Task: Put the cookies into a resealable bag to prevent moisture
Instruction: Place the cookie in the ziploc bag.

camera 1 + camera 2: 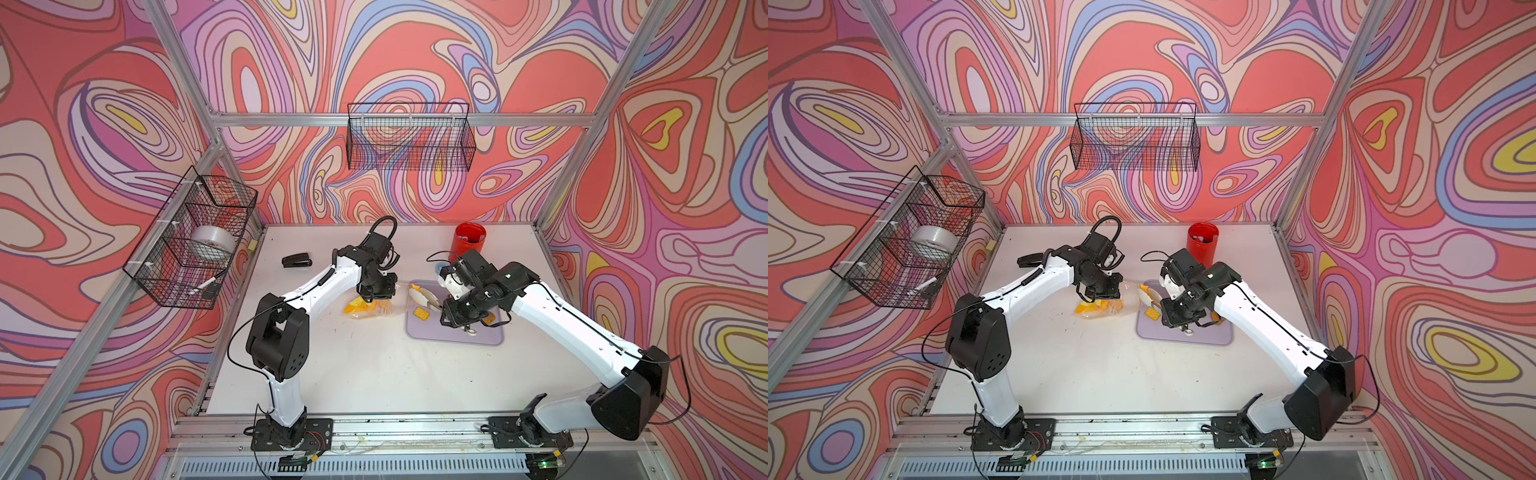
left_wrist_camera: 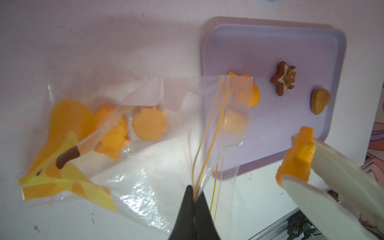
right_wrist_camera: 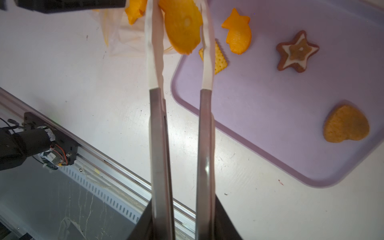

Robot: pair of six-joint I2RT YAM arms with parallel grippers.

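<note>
Swirling coral, lilac and blue walls (image 1: 415, 50) enclose a white table (image 1: 374, 374); a wire basket (image 1: 409, 137) hangs at twelve o'clock, a second basket (image 1: 191, 237) at nine.

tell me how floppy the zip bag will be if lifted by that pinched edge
The resealable bag looks thin and crinkled, so it will probably sag rather than hold shape. The left gripper pinches only one rim, so the mouth may droop. The cookies inside would likely slide to its lowest corner.
</note>
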